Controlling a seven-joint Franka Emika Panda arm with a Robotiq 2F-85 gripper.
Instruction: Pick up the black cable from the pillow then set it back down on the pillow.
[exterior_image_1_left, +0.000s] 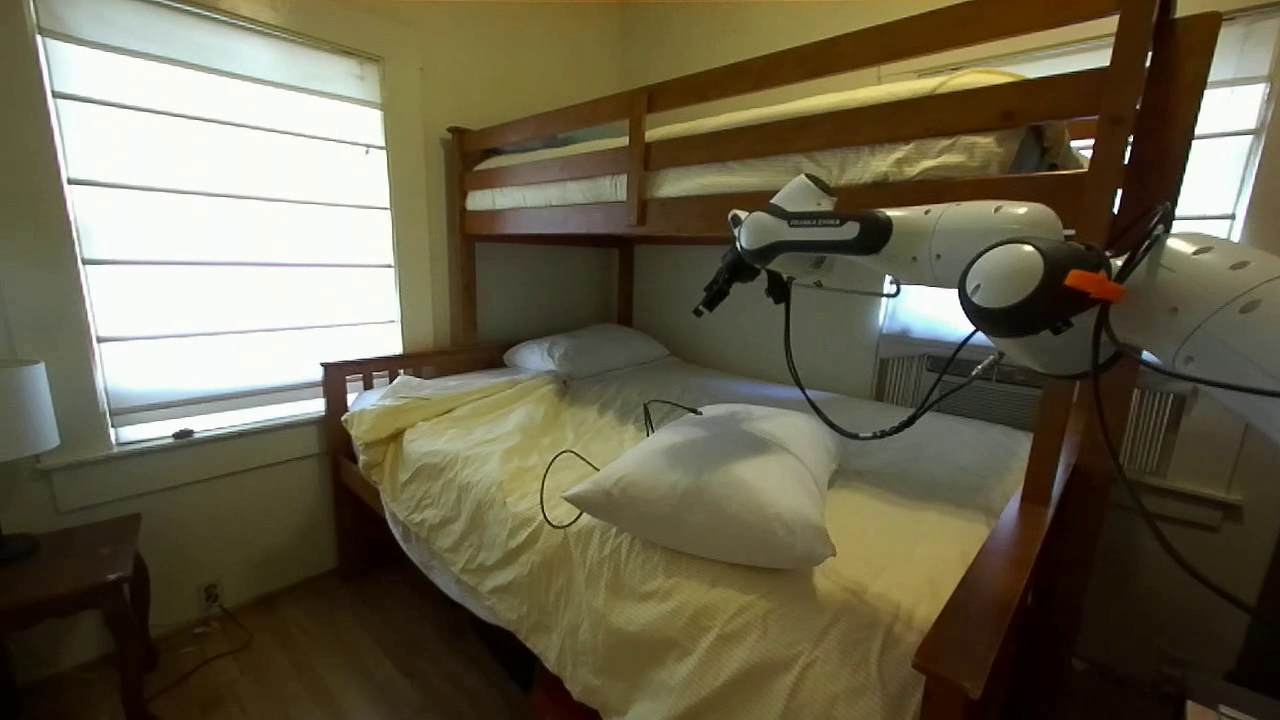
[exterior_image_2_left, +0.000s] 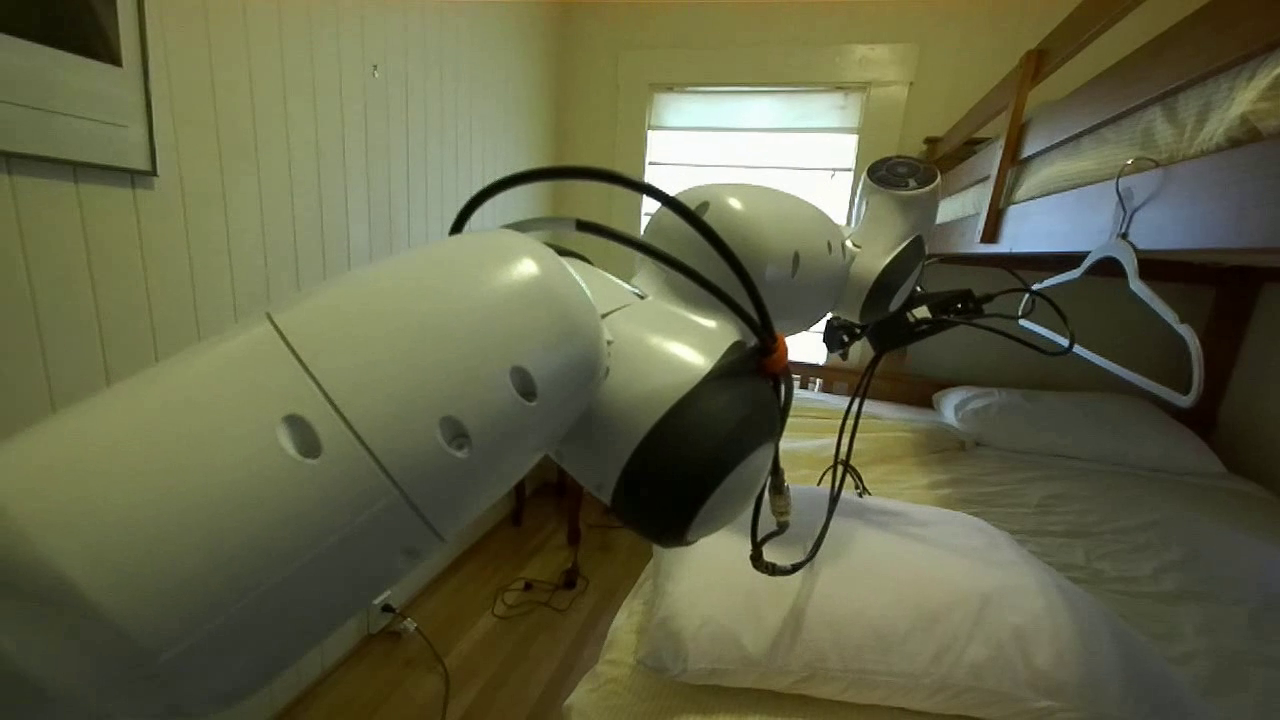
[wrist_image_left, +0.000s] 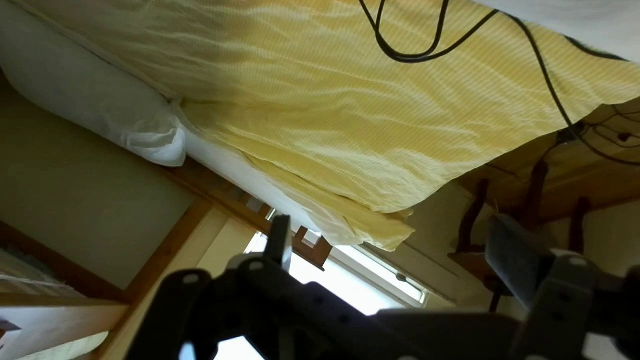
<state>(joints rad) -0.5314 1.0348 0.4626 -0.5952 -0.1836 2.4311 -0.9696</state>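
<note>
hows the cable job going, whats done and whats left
Done: nothing confirmable; the black cable loops out past the edge of the pillow, as it might before a pick or after a return.
In hand: nothing; the gripper hangs open, apart from the cable.
Left: if the pick hasn't happened, likely both the lift and the set-down onto the pillow.

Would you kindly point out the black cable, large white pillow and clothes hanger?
Black cable (wrist_image_left: 406, 58): wrist view, its curved bend.
Large white pillow (exterior_image_1_left: 705, 485): in an exterior view, middle of its top.
Clothes hanger (exterior_image_2_left: 1119, 247): in an exterior view, its neck.
</note>
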